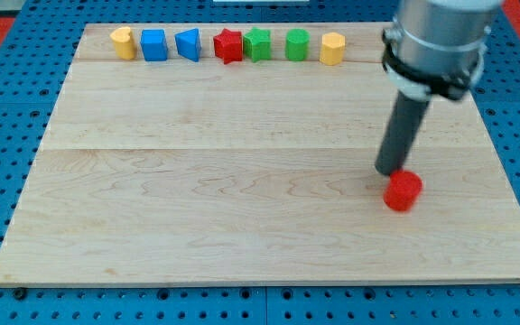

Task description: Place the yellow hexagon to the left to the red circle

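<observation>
The yellow hexagon sits at the right end of a row of blocks along the view's top edge of the wooden board. The red circle lies alone at the view's right, lower on the board. My tip is just above and left of the red circle, close to or touching its upper-left edge. The rod rises from there to the grey arm body at the view's top right.
The top row, from the view's left: a yellow heart, a blue cube, a blue wedge-like block, a red star, a green star, a green cylinder. Blue pegboard surrounds the board.
</observation>
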